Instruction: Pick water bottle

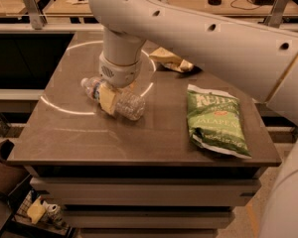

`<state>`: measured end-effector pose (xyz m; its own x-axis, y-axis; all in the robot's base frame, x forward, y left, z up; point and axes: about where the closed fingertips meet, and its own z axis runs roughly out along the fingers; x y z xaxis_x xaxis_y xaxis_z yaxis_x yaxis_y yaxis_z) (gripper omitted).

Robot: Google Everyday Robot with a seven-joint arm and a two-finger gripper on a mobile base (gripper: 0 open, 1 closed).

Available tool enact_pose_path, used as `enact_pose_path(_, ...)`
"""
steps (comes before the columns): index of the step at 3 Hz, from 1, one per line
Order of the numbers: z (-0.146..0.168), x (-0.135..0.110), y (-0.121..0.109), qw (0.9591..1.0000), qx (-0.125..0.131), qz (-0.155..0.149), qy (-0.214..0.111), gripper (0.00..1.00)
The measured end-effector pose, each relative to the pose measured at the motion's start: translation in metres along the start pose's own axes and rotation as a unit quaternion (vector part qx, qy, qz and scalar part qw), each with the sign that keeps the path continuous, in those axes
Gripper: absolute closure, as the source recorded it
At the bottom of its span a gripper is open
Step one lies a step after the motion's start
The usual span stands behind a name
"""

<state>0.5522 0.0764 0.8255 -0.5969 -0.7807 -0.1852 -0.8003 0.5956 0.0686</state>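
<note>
We see the water bottle [130, 104] lying on its side on the left half of the worktop [89, 143], about midway between the back and front edges, its white cap toward the back left corner and its ribbed base toward the front right one. The gripper [111, 96] is down on it, set across the bottle around its middle; we cannot tell whether the claw is clamped on the bottle or only set around it. The thick white arm [198, 38] reaches in from the right above the back of the worktop and hides part of a crumpled tan bag [171, 60] that lies near the back edge, a little right of the middle. A green chip bag [216, 125] lies flat near the right edge, its lower end close to the front right corner, well apart from the bottle and the gripper. A pale ring [64, 111] runs over the surface around the spot where the bottle rests. The bottle is clear plastic, and we cannot tell whether anything is in it; the chip bag looks closed, its contents hidden. Below the front left corner, down by the floor, some small things [39, 211] sit together, too dim for us to name
</note>
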Motion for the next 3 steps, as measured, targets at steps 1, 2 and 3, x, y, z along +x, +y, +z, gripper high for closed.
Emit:
enact_pose_path(1,-0.0007,-0.0001,0.0001,1.0000,0.000,0.000,0.000,1.00)
enact_pose_path(2,-0.0009,0.0068,-0.0089,0.9999,-0.011,0.004,-0.011,1.00)
enact_pose_path(3,0.0021,0.0073,-0.0091,0.9999,-0.011,0.004,-0.011,1.00)
